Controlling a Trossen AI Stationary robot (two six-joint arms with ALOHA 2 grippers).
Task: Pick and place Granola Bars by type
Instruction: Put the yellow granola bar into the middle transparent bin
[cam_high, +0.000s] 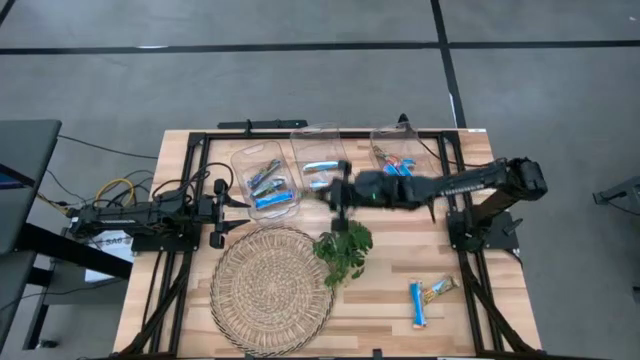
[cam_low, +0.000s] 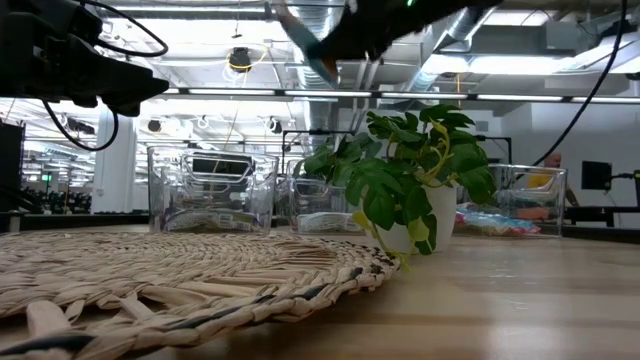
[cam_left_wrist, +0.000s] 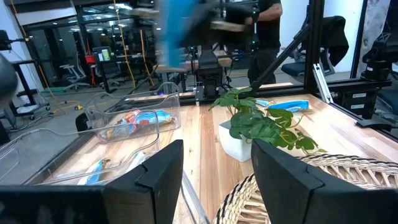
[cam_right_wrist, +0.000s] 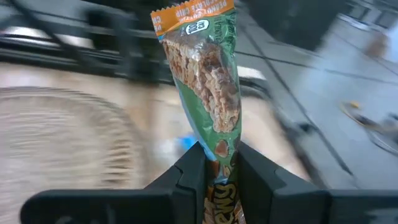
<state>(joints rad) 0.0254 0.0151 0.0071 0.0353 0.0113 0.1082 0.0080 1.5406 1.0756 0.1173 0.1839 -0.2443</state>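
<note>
My right gripper (cam_high: 336, 196) hangs over the table between the middle clear bin (cam_high: 320, 150) and the green plant (cam_high: 345, 250). It is shut on a granola bar (cam_right_wrist: 205, 74) in a green-and-tan wrapper with an orange end. Two more bars (cam_high: 418, 302) lie flat on the wood at the near right. Other bars lie in the left bin (cam_high: 266, 182) and the right bin (cam_high: 395, 158). My left gripper (cam_left_wrist: 217, 171) is open with nothing between its fingers, parked at the table's left side (cam_high: 226, 206). My right gripper pinches the bar's side edges (cam_right_wrist: 219, 148) between its two fingers, toward the end opposite the orange one. The wrapper runs on back between the fingers. The bar lies along the fingers, sticking out past their tips, lifted clear of the table.
A round woven mat (cam_high: 270, 290) covers the near middle of the table. The potted plant (cam_low: 415, 175) stands beside it on its right. Three clear bins line the far side. A black frame (cam_high: 200, 140) borders the tabletop. A person stands beyond the table (cam_left_wrist: 268, 25).
</note>
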